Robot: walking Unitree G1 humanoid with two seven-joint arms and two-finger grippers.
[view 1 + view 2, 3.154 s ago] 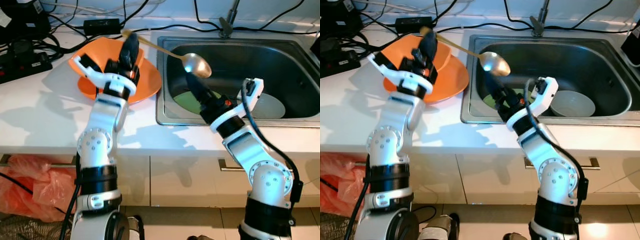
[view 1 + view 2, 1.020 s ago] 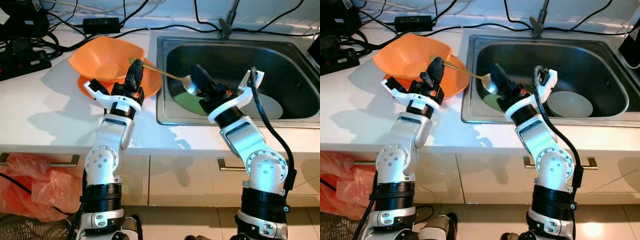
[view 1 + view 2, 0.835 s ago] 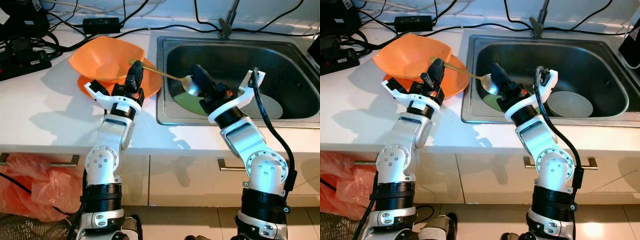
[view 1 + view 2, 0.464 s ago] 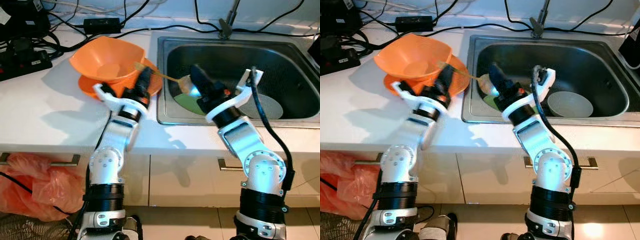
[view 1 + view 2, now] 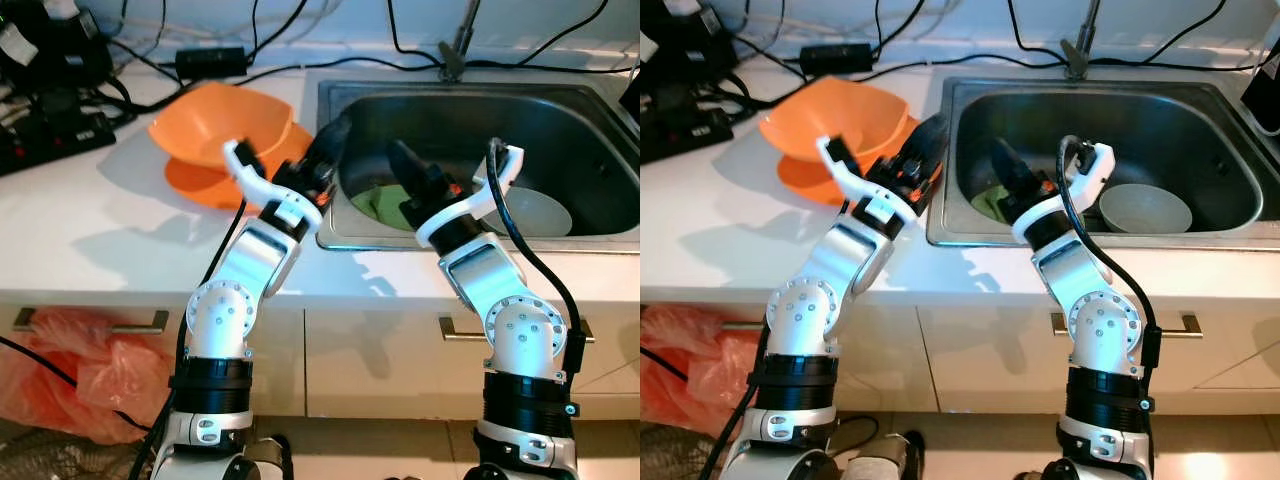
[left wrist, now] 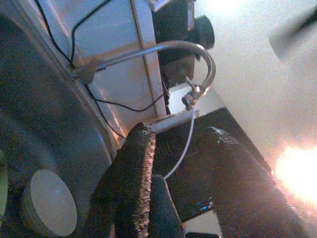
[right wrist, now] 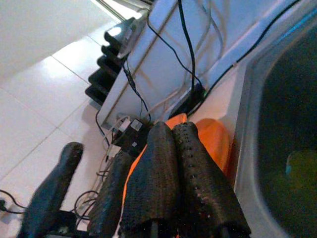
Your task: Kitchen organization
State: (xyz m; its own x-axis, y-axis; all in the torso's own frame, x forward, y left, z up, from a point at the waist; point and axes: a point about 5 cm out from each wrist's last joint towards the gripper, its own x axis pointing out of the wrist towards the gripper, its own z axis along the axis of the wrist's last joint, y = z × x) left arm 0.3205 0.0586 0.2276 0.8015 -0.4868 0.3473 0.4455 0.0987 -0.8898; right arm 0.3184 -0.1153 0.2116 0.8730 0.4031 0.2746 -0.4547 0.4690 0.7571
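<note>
Gaping left hand [image 6: 178, 163], empty.

A black power brick [image 5: 212, 59] lies near the back edge of the white counter [image 5: 90, 230], with black cables [image 5: 280, 50] trailing along that edge behind the sink. A black power strip [image 5: 55, 135] sits at the counter's left edge among more cords. Below the counter, cabinet fronts carry metal handles [image 5: 455, 330]; a red plastic bag [image 5: 85, 375] bulges at the lower left.
</note>
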